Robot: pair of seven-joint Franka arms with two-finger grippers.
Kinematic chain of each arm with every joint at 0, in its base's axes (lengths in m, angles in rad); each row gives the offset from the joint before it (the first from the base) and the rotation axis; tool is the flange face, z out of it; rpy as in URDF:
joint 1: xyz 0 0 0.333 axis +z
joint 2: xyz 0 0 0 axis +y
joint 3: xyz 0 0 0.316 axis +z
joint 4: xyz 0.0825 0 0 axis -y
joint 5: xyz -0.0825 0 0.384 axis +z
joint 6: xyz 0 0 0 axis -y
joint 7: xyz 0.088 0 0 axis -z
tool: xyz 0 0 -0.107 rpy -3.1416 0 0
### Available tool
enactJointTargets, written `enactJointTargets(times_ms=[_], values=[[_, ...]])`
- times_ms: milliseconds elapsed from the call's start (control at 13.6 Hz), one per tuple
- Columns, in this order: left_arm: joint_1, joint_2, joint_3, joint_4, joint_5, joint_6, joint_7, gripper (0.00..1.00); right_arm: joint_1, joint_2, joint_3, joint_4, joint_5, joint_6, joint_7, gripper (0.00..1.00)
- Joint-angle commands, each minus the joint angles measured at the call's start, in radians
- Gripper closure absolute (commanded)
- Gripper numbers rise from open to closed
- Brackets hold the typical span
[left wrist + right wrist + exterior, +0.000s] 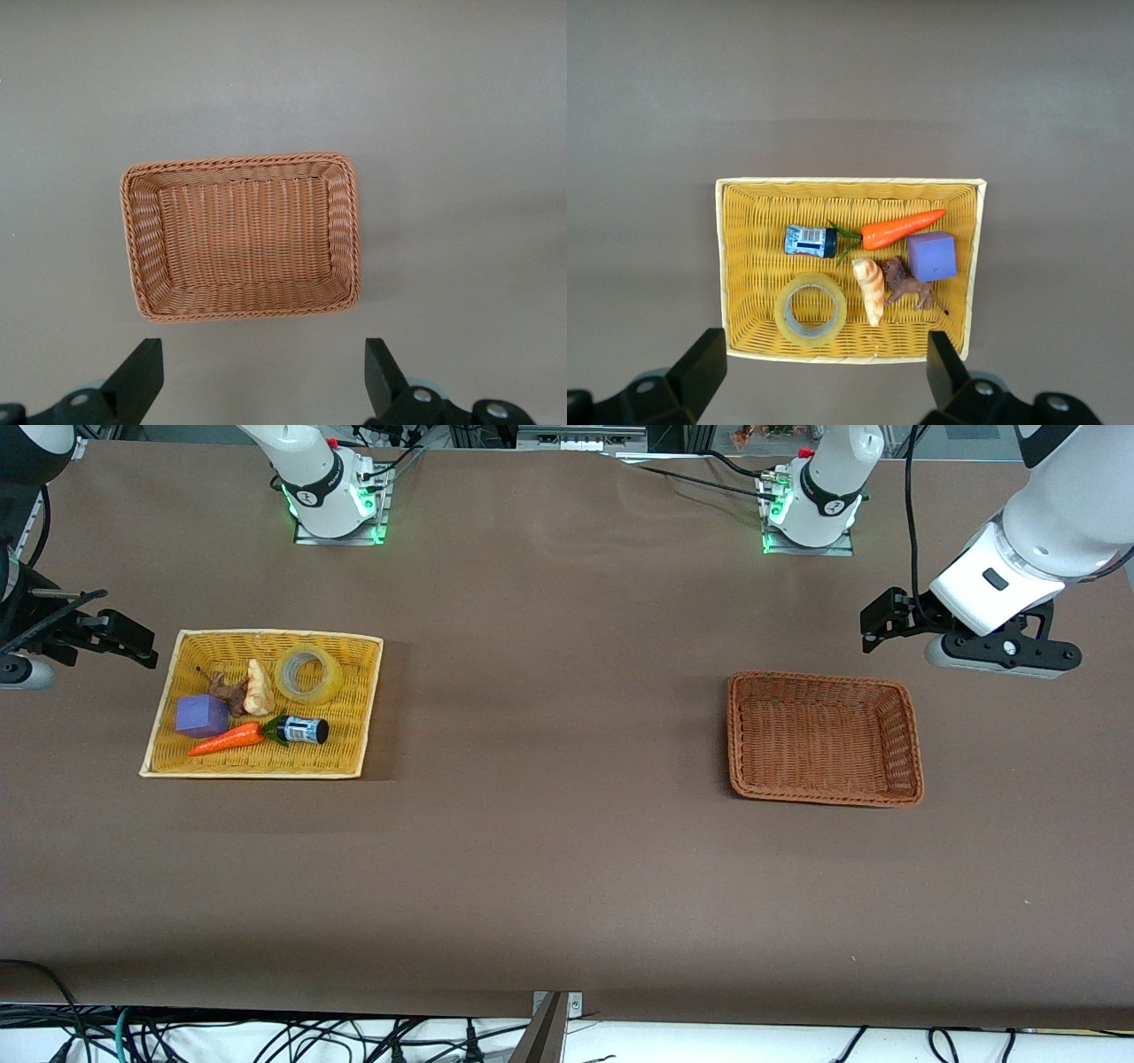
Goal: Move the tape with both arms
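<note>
Matt brown surface (pixel 567 868), smooth and cloth-like, yellow woven wicker tray (pixel 361 717), reddish-brown woven wicker basket (pixel 912 744) — glossy translucent plastic tape (pixel 307 674), shiny orange plastic-looking carrot (pixel 226 740), matt purple cube (pixel 201 716)

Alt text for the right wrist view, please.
The tape lies flat in a yellow basket with a bottle, carrot, purple cube, lion and bread. The right gripper hangs open above.

A yellow basket (pixel 168 704) holds a purple cube (pixel 200 716), carrot (pixel 226 740), and bottle (pixel 301 730); a brown basket (pixel 912 744) sits apart.
</note>
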Motion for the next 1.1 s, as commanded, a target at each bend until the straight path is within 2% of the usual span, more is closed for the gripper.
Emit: enactJointTargets(times_ms=[0,1029], values=[[-0.001,-0.005,0.003,0.011,0.027,-0.019,0.006,0.00,0.015,0.014,0.012,0.029,-0.014,-0.026,-0.008,0.00],[0.008,-0.003,0.003,0.022,0.027,-0.030,0.006,0.00,0.013,0.014,0.007,0.006,-0.010,-0.031,-0.011,0.00]])
